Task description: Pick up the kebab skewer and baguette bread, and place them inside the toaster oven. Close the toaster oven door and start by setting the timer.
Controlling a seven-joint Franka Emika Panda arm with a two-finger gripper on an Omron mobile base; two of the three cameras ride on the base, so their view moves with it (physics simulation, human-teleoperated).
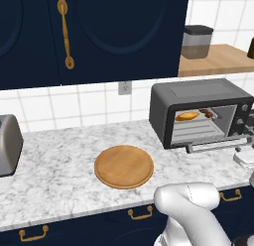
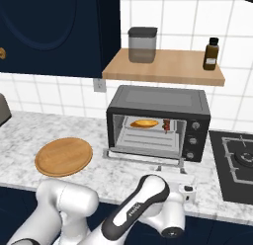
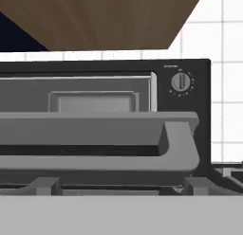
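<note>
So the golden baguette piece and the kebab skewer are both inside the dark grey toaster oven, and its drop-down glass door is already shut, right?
Not quite. The golden baguette piece and kebab skewer do lie inside the dark grey toaster oven, but its drop-down glass door is still open, swung partway down, as the right base view shows.

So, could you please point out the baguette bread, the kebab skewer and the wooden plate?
baguette bread (image 2: 144, 123): right base view, middle of its crust.
kebab skewer (image 2: 167, 124): right base view, dark chunks.
wooden plate (image 1: 123, 166): left base view, bare centre.
</note>
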